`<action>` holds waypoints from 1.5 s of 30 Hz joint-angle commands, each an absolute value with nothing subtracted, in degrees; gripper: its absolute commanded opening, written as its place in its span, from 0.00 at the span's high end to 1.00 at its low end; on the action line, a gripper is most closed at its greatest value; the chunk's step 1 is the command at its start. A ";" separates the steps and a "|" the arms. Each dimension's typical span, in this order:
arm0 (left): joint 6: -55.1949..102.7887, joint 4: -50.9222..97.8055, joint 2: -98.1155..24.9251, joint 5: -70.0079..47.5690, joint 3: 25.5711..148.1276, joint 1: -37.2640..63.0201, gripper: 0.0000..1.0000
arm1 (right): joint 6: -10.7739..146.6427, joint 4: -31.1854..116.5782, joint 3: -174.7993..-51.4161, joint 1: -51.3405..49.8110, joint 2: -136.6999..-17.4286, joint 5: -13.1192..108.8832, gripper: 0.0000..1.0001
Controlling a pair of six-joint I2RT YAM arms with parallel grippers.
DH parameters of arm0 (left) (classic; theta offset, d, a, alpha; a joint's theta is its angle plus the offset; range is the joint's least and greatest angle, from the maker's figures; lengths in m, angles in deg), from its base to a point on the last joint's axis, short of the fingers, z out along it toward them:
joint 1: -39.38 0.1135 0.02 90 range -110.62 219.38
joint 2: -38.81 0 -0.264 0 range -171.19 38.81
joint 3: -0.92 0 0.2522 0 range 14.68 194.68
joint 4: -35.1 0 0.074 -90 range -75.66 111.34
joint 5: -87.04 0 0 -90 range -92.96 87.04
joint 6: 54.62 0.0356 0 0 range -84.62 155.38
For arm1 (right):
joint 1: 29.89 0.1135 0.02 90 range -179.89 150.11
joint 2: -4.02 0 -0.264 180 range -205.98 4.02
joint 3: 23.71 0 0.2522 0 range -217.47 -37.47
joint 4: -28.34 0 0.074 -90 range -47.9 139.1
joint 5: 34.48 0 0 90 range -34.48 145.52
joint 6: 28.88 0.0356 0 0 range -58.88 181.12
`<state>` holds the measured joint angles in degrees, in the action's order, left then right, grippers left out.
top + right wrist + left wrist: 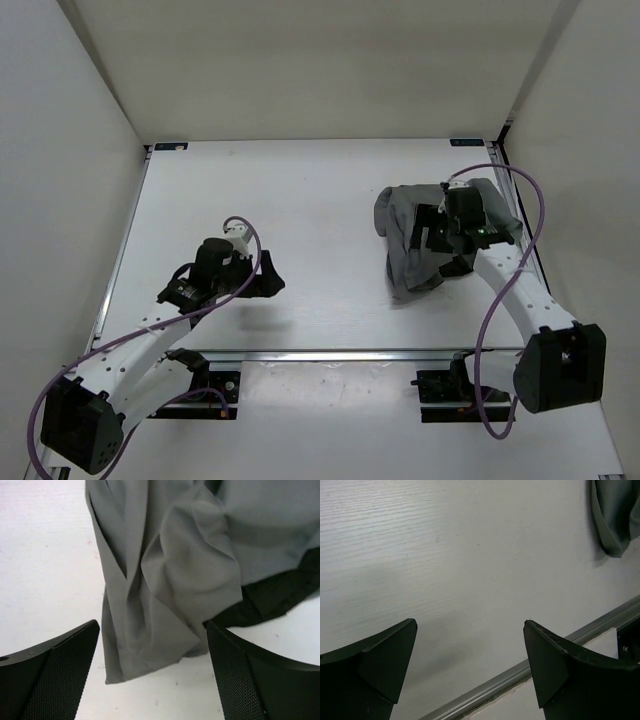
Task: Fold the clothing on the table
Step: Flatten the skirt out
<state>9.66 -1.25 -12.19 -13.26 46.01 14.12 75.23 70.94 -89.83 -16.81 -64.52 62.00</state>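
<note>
Grey clothing [400,228] lies crumpled beneath the released right pincer [151,625]; the left pincer [470,623], also released, hangs over the table [300,190].

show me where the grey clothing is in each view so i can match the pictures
Top external: the clothing lies crumpled at right of centre on the table.
Left wrist: only a grey corner, at the top right edge.
Right wrist: it fills the upper middle, dark inner fabric at right.
Shared landmark: the white table surface under it in all three.
</note>
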 commanded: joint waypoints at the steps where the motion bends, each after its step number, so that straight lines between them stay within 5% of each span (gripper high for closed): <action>1: 11.73 0.77 -11.11 -15.70 45.53 13.54 0.01 | 74.84 63.82 -93.37 -18.02 -68.30 56.14 0.09; 5: 12.70 -0.02 -11.46 -13.33 45.88 12.04 0.06 | 74.39 60.91 -99.78 -20.75 -77.71 48.59 0.14; 8: 12.17 -0.03 -11.11 -16.74 44.92 15.37 0.25 | 73.43 59.16 -104.52 -21.28 -84.13 48.06 0.16; 10: 11.47 -0.02 -10.76 -16.67 44.57 15.91 0.88 | 73.08 58.89 -106.99 -21.11 -89.21 48.14 0.19; 12: 10.33 -0.11 -9.88 -15.00 44.39 15.65 1.00 | 72.81 58.80 -109.53 -20.49 -92.90 47.88 0.21; 16: 10.33 -1.07 -9.26 -14.47 44.48 15.82 0.98 | 72.46 59.24 -111.82 -18.56 -99.94 48.67 0.28; 18: 10.59 -1.34 -9.09 -15.00 44.04 16.09 0.80 | 72.37 60.73 -112.88 -17.77 -101.71 48.14 0.40; 21: 10.07 -0.81 -8.65 -15.44 43.69 16.35 0.69 | 72.72 61.52 -113.67 -15.31 -101.72 46.39 0.91; 22: 9.98 -0.72 -8.74 -15.26 43.60 16.35 0.67 | 72.55 61.44 -113.59 -14.52 -99.71 44.38 1.00; 31: 8.92 0.86 -8.65 -15.96 41.31 17.06 0.67 | 64.72 66.27 -122.80 5.16 -70.28 44.88 1.00; 40: 7.43 2.00 -7.33 -14.83 39.64 16.61 0.69 | 70.34 74.33 -114.23 -16.25 -62.87 44.28 1.00; 42: 7.26 1.21 -6.63 -14.91 39.29 17.31 0.68 | 70.79 77.24 -109.49 -22.66 -61.82 43.32 0.67; 45: 8.04 0.77 -6.28 -14.74 39.37 18.19 0.68 | 70.88 79.97 -99.82 -23.92 -59.97 51.00 0.47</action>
